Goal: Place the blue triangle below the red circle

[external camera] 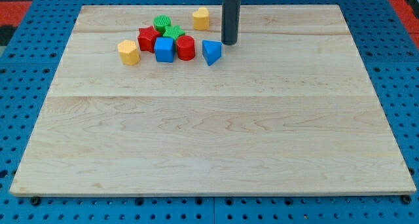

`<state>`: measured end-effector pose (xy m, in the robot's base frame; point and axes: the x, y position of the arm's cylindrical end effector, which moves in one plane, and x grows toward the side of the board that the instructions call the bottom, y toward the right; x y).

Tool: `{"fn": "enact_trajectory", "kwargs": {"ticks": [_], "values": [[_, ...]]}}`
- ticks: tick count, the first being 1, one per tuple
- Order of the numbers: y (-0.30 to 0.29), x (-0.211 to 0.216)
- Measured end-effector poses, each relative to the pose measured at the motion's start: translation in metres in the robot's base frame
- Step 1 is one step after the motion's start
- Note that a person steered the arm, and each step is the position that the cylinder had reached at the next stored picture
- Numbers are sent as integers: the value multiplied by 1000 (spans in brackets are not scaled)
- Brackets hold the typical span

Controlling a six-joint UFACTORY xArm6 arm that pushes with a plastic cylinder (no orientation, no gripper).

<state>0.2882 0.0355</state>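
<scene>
The blue triangle (211, 52) lies near the view's top, just right of the red circle (186, 48). The two are a small gap apart. My tip (229, 43) stands just up and to the right of the blue triangle, close to it or touching its upper right corner. The rod rises straight up out of the view's top.
A cluster sits left of the red circle: a blue cube (164, 50), a red star (148, 38), a green star (173, 33), a green circle (162, 23) and a yellow hexagon (129, 52). A yellow block (201, 18) lies above. The wooden board (209, 139) rests on blue pegboard.
</scene>
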Motion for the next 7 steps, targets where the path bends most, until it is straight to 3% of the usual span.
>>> {"fn": "enact_trajectory", "kwargs": {"ticks": [7], "values": [[-42, 100]]}}
